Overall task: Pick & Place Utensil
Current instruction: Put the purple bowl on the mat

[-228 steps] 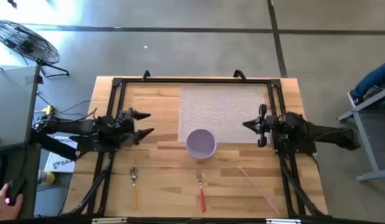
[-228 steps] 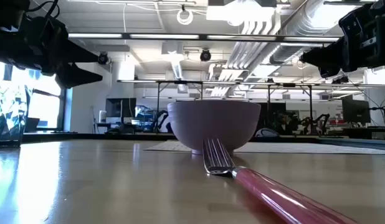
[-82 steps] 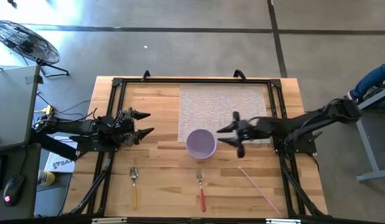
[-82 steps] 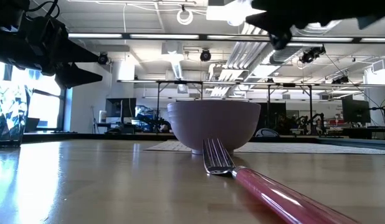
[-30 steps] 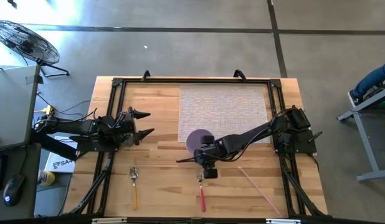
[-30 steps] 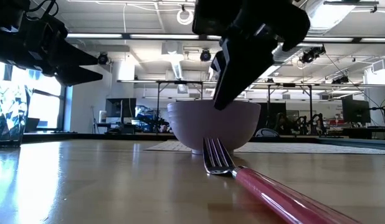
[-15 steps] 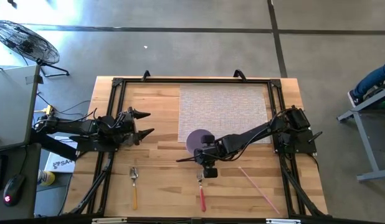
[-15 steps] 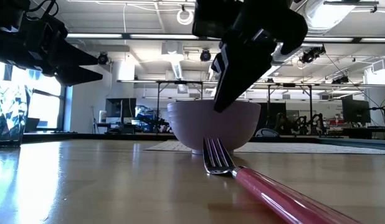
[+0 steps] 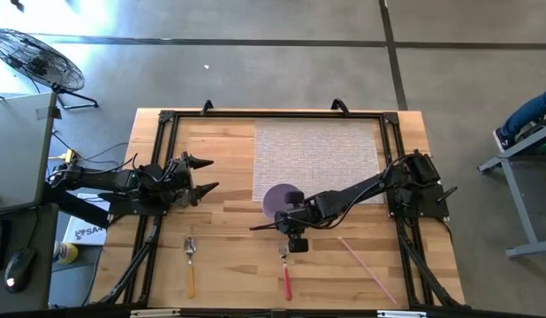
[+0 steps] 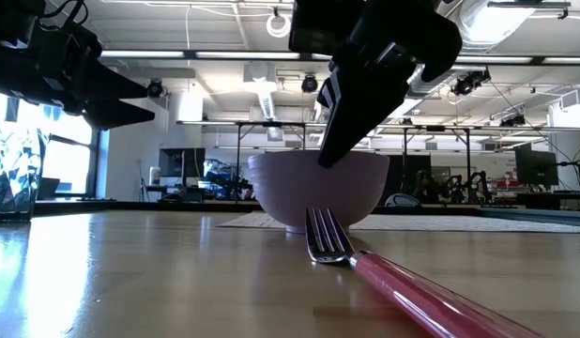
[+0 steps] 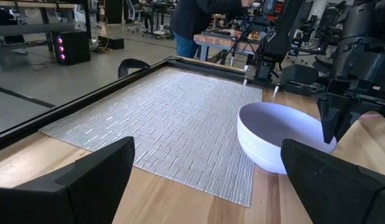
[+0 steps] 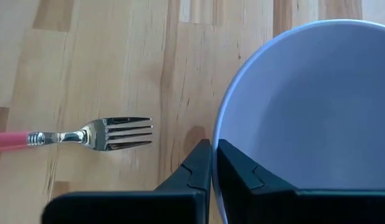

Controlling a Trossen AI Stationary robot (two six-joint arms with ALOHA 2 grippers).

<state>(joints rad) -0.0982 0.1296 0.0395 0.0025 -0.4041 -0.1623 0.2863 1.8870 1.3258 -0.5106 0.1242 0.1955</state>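
— What's the bowl (image 12: 317,112) doing?
— I'm seeing my right gripper (image 12: 213,163) pinching its rim, fingers clamped on the wall; nothing inside. The fork (image 9: 284,269) is lying on the table (image 9: 229,230) just beside it.
— Left gripper (image 9: 205,175)?
— Hovering well apart, fingers spread. A person is standing beyond the mat (image 11: 161,118).

Floor fan (image 9: 36,60); box (image 9: 81,231); computer mouse (image 9: 18,269).

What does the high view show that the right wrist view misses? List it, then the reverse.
Only the high view: the yellow-handled spoon, the woven mat and the waiting left end effector, open. Only the right wrist view: the right end effector pinching the rim of the bowl. Both: the bowl and the red-handled fork.
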